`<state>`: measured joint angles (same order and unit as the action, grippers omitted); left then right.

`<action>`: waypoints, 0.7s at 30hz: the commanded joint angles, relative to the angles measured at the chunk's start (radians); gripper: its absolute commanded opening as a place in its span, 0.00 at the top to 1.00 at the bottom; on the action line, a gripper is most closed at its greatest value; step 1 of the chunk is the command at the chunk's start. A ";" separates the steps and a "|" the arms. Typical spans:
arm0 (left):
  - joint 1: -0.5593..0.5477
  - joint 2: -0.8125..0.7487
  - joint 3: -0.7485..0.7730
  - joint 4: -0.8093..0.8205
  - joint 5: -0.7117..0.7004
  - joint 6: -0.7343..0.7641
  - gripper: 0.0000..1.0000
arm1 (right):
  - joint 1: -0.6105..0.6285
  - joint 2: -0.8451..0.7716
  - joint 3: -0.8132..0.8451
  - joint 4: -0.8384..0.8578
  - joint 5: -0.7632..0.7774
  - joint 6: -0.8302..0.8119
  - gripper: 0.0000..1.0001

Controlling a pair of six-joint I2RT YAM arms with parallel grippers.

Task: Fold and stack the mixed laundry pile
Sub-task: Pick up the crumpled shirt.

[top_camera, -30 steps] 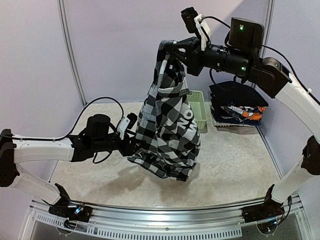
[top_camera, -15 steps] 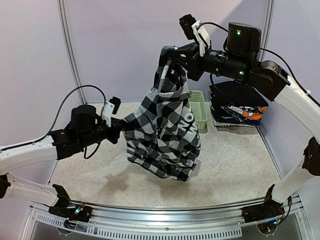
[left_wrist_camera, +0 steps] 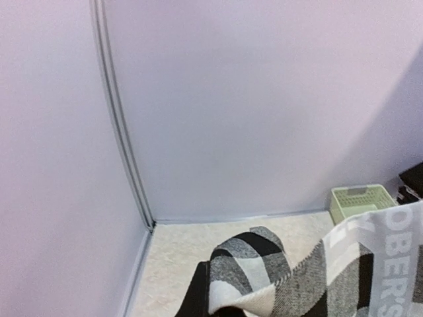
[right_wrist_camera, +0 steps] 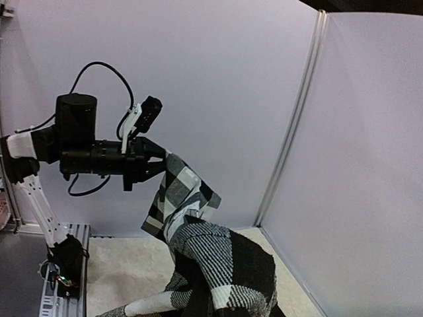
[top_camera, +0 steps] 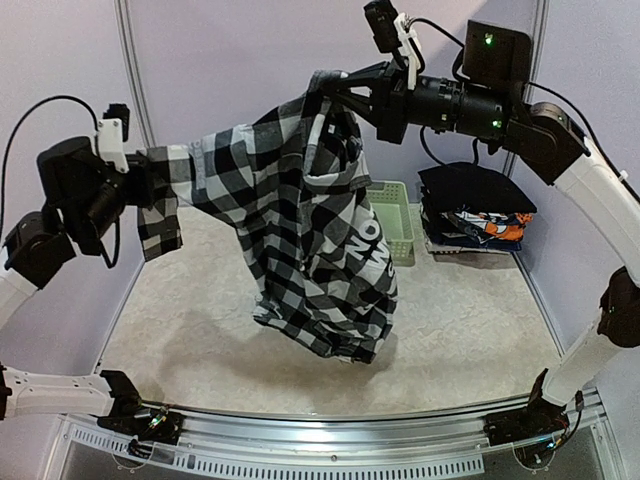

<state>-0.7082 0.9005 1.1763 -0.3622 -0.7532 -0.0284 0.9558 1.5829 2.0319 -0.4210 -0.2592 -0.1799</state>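
Note:
A black-and-white checked shirt (top_camera: 320,240) with white lettering hangs in the air, stretched between both arms. My right gripper (top_camera: 325,88) is shut on its top edge, high at the back middle. My left gripper (top_camera: 150,175) is shut on a sleeve end at the upper left; the same gripper shows in the right wrist view (right_wrist_camera: 158,165). The shirt's lower hem hangs just above the table. The shirt also fills the bottom of the left wrist view (left_wrist_camera: 291,277) and the right wrist view (right_wrist_camera: 218,271). A folded stack (top_camera: 475,215) of black cloth and orange-blue-white pieces sits at the back right.
A pale green slotted basket (top_camera: 397,220) stands at the back, left of the folded stack, also in the left wrist view (left_wrist_camera: 362,199). Lilac walls enclose the beige table (top_camera: 200,330) on three sides. A metal rail (top_camera: 330,425) runs along the near edge.
My left gripper has risen and pulled far to the left with the sleeve, spreading the shirt wide. My right gripper has lifted slightly with the top edge.

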 commanded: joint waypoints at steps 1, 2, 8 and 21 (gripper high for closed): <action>0.024 0.019 0.178 -0.067 -0.149 0.132 1.00 | 0.013 0.049 0.123 -0.052 -0.168 0.035 1.00; 0.025 0.023 0.220 -0.060 -0.159 0.163 1.00 | 0.017 0.056 0.145 -0.061 -0.179 0.041 1.00; 0.029 0.100 0.473 0.012 -0.162 0.318 1.00 | 0.051 0.078 0.245 -0.111 -0.117 0.052 1.00; 0.253 0.820 0.694 -0.108 0.336 0.322 1.00 | -0.316 0.130 -0.261 -0.059 0.056 0.545 1.00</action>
<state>-0.5510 1.4429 1.8793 -0.3244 -0.6754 0.3401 0.7349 1.6203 1.9087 -0.4778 -0.1436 0.1581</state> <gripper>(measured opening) 0.008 0.019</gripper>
